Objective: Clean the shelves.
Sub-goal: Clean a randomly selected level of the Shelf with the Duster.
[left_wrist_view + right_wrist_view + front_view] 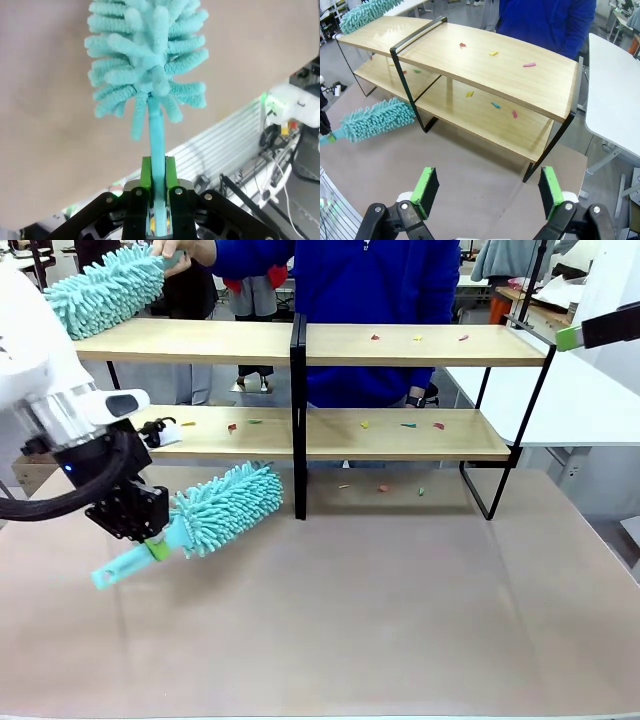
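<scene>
Brown bench (400, 620) carrying the shelves (520, 75), which stand ahead of the right jaws and beyond the left jaws. Left jaws: clamped on the handle of a teal duster (147, 60), its fluffy head projecting straight past their tips, near the lower board. Right jaws: wide apart, green pads (426, 190) bare, raised above the bench. A person's hand (185, 252) holds a second duster (105, 290) at the upper board, well apart from both. Coloured scraps (417, 338) dot both boards.
</scene>
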Controlling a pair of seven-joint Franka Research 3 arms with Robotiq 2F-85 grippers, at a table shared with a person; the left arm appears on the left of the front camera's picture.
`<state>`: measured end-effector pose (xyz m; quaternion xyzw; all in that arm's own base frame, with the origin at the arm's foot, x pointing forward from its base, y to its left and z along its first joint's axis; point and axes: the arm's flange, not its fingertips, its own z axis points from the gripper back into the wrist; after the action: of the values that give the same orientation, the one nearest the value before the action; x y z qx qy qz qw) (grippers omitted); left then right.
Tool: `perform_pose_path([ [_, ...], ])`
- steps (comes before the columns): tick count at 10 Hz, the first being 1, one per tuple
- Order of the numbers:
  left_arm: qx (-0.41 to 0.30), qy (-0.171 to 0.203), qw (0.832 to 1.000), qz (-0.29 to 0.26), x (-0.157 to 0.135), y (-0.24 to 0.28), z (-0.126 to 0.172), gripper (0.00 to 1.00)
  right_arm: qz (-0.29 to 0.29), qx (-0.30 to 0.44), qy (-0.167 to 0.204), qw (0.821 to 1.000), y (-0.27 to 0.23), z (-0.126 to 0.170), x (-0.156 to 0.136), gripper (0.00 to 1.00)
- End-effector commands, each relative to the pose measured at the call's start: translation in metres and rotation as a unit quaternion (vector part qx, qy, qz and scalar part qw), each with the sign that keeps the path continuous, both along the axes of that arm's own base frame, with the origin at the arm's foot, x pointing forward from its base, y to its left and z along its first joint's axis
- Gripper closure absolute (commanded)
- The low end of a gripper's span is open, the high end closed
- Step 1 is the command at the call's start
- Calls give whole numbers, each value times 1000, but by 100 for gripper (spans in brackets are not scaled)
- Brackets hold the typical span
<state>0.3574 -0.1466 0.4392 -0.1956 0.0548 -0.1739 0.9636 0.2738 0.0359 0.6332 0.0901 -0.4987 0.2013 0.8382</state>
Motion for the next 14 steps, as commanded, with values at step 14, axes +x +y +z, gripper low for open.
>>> perform_pose_path([
  [14,57,-28,984,167,45,-56,-45,88,2,3,0,1000,0,0,0,0],
])
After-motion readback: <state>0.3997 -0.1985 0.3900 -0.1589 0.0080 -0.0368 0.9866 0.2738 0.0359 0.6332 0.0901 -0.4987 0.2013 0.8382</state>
